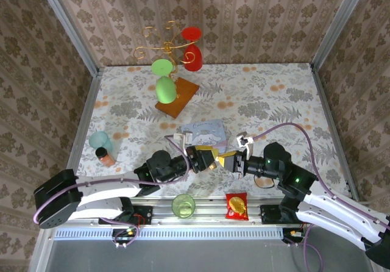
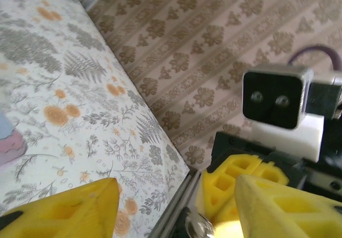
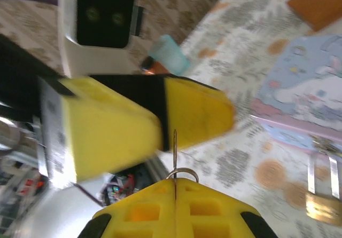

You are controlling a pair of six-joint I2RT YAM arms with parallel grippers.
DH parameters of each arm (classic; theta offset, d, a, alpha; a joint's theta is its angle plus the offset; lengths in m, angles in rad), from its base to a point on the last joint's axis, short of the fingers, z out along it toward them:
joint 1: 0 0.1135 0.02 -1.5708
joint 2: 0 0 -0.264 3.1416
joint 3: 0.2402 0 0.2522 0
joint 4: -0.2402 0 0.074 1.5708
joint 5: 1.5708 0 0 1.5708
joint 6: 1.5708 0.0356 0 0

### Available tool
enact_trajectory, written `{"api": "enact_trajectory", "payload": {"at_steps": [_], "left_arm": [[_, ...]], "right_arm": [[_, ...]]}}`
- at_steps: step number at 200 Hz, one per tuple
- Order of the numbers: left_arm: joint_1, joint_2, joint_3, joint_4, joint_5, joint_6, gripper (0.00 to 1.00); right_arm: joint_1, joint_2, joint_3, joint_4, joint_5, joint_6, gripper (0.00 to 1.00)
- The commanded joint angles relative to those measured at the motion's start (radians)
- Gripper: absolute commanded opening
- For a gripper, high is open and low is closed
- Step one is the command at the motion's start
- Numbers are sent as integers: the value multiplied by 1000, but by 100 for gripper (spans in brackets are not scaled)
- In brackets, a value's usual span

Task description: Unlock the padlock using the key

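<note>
Right hand (image 1: 228, 157) around key (image 3: 175, 148), near table (image 1: 274, 95) edge

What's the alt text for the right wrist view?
The right gripper, shut, pinches the key, which sticks out from between its yellow fingers, with the left gripper close in front. The padlock lies on the floral table near a blue tin.

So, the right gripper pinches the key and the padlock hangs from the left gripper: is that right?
No. The right gripper does pinch the key, but the padlock lies on the table beside the blue cartoon tin; the right wrist view shows it.
</note>
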Motion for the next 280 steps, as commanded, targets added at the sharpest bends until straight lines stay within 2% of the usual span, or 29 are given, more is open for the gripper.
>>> {"api": "enact_trajectory", "payload": {"at_steps": [1,18,49,80,109,126,138,147,167,186,209,244,280], "left_arm": [[-13,-108,38,-229,-130,-76,61],[-16,-141,55,-329,-156,-111,61],[8,-94,68,-343,-108,-221,58],[10,-61,117,-365,-77,-236,58],[36,-79,135,-409,-72,-239,58],[50,-69,144,-418,-45,-241,52],[52,-47,157,-425,-25,-241,52],[54,-26,157,-402,-7,-254,51],[64,34,145,-279,46,-296,41],[64,67,162,-263,72,-300,41],[74,59,147,-249,69,-302,42],[95,12,108,-262,53,-297,34],[98,7,98,-288,63,-289,35]], "right_arm": [[16,-10,71,-183,178,-93,0],[49,10,111,-261,296,-151,0],[124,51,154,-277,443,-239,0],[212,135,201,-307,568,-325,0],[274,185,214,-287,631,-372,0],[287,202,214,-273,655,-379,0],[302,208,210,-253,673,-389,0],[314,208,202,-227,678,-408,0],[346,228,196,-198,743,-445,0],[362,256,198,-171,772,-468,0],[373,301,220,-169,779,-494,0],[384,340,243,-172,805,-526,0],[387,350,246,-160,811,-530,0]]}}
